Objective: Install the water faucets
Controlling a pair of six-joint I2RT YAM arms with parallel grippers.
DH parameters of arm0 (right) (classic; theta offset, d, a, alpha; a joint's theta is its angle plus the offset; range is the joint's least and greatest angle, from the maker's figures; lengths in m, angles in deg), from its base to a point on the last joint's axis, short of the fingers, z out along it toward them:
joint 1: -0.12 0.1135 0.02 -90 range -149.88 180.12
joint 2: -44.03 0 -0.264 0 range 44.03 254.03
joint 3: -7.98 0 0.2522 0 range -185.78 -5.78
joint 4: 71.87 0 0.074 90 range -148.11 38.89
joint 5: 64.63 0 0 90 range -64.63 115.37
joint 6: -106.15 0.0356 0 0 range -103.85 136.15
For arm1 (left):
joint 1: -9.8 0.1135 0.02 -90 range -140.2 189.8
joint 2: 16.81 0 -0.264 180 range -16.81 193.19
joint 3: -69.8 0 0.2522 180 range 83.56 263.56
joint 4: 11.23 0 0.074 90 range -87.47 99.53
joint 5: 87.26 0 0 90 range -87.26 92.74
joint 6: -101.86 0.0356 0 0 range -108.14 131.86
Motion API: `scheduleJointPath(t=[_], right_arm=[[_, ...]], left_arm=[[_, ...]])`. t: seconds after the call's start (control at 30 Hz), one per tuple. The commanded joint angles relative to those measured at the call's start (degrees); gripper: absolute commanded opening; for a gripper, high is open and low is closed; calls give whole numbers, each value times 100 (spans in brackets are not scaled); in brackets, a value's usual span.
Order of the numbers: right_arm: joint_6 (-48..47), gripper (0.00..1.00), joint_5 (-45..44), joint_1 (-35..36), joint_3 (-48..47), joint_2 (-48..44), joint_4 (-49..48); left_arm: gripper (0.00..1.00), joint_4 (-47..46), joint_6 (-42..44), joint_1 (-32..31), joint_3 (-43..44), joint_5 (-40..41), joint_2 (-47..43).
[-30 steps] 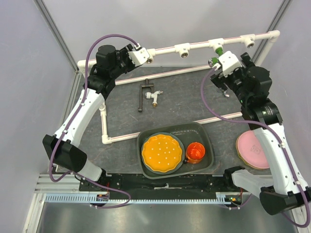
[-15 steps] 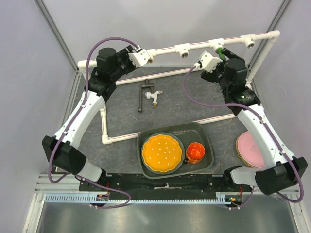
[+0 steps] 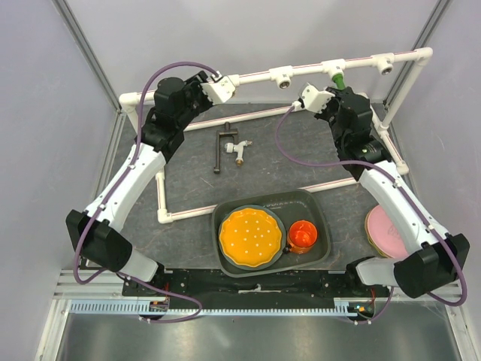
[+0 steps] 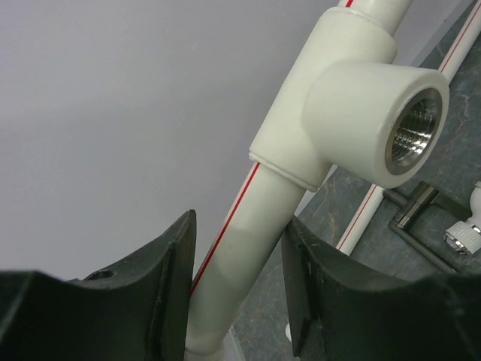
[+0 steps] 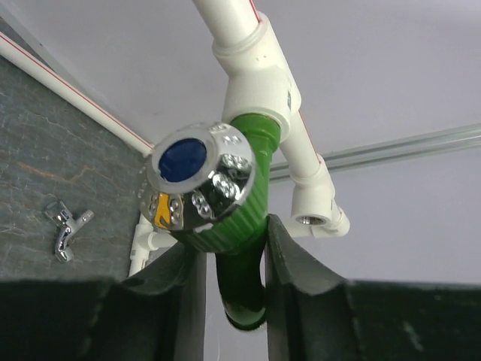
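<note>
Green faucet [image 3: 340, 79] up on top pipe [image 3: 255, 75], under 2nd tee from rt.

Top view: right gripper [image 3: 337, 89] right at it, jaw gap hidden by wrist. Left gripper [image 3: 228, 84] at pipe's left end. Black-handled faucet [image 3: 227, 147] flat on table [image 3: 301, 154], apart from both arms. Tray [image 3: 319, 201] w/ orange plate [image 3: 250, 237] & orange cup [image 3: 303, 235] near arm bases.

Left wrist view: fingers [image 4: 176, 278] either side of pipe just below tee socket [image 4: 376, 98], half closed, hugging pipe.

Right wrist view: fingers [image 5: 297, 282] narrow, clamped on green body; chrome tip facing cam, upper end in white tee. Tiny silvery faucet [image 5: 66, 226] lying on table, lower left.
</note>
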Motion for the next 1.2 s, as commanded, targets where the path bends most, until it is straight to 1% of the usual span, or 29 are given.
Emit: scheduleJointPath(t=[0.0,0.03,0.07,0.13,0.17,0.2,0.3,0.33,0.4,0.43,0.47,0.57,0.6,0.63,0.67,0.73,0.83,0.87,0.9,0.93,1.03,1.07,1.1,1.17], right_arm=[[2292,17,-245,53,100,-170,-458],[2635,12,-263,45,118,-187,-466],[3291,5,-271,45,170,-214,-606],[4041,0,-271,53,205,-293,-721],[4375,0,-272,36,240,-319,-774],[5231,0,-272,18,250,-371,-835],[6370,0,-79,-87,250,-451,-853],[7061,0,35,-200,250,-469,-862],[7724,0,246,-385,285,-539,-888],[8458,0,369,-638,311,-565,-923],[8796,0,736,-780,416,-591,-984],[9981,0,1282,-1238,740,-706,-1450],[10047,0,1380,-1282,777,-715,-1668],[9986,0,1424,-1300,760,-706,-1679],[9594,0,1477,-1300,594,-654,-1592],[9162,4,1749,-1291,400,-583,-1276],[8152,32,1925,-1291,267,-749,-907],[7870,52,1900,-1300,215,-820,-775],[7198,62,1882,-1291,197,-986,-522],[6869,78,1882,-1291,197,-1074,-371],[5665,95,1663,-1300,136,-1382,-1],[5374,97,1671,-1291,109,-1435,191],[4745,98,1697,-1291,92,-1522,271],[4179,98,1855,-1283,65,-1550,516]], left_arm=[[2,447,-601,-229,-238,121,-39],[2,412,-575,-247,-265,121,-39],[2,386,-557,-264,-273,287,-48],[2,333,-505,-299,-317,358,-39],[2,315,-487,-308,-326,411,-48],[2,298,-478,-326,-335,429,-48],[2,236,-452,-352,-370,473,-39],[2,210,-426,-361,-396,499,-57],[2,166,-408,-387,-423,543,-83],[2,157,-382,-405,-440,560,-92],[2,139,-373,-396,-449,578,-101],[2,95,-346,-414,-484,578,-136],[2,78,-346,-431,-493,587,-145],[2,69,-338,-440,-511,587,-153],[2,60,-338,-458,-511,578,-154],[2,51,-311,-493,-528,578,-154],[2,42,-294,-519,-546,578,-136],[2,34,-294,-519,-546,578,-127],[2,34,-294,-519,-537,578,-127],[2,34,-294,-519,-546,578,-118],[2,42,-302,-519,-537,561,-110],[2,34,-302,-519,-537,561,-101],[2,42,-302,-519,-537,569,-101],[2,34,-302,-519,-537,569,-101]])
